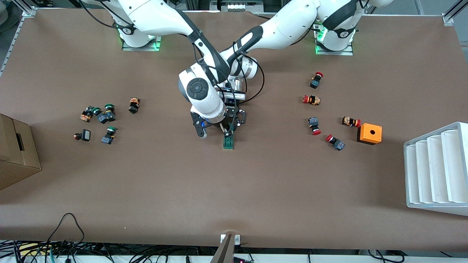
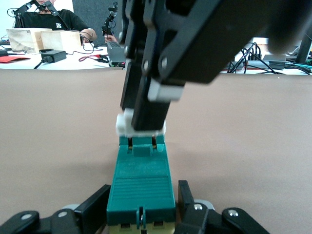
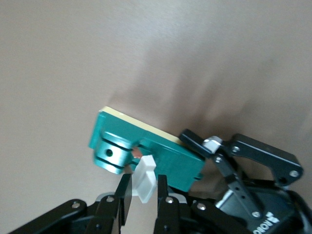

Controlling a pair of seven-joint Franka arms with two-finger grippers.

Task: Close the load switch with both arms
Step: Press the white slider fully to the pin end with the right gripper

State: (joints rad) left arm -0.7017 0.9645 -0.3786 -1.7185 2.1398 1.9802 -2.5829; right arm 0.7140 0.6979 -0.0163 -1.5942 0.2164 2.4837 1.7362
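Note:
The load switch [image 1: 228, 142] is a narrow dark-green block at the middle of the table. In the left wrist view my left gripper [image 2: 141, 207] is shut on the load switch's [image 2: 141, 183] green body, one finger against each long side. The white piece [image 2: 124, 124] sits at the end away from that grip. My right gripper [image 3: 143, 195] is shut on the white piece [image 3: 145, 178], next to the green body [image 3: 165, 156]. In the front view both hands crowd over the block, the left gripper [image 1: 233, 126] beside the right gripper [image 1: 223, 130].
Several red-capped push buttons [image 1: 312, 99] and an orange box [image 1: 369, 133] lie toward the left arm's end, with a white slotted rack [image 1: 437, 170] at that table edge. Green-capped buttons [image 1: 106, 117] and a cardboard box [image 1: 16, 153] are toward the right arm's end.

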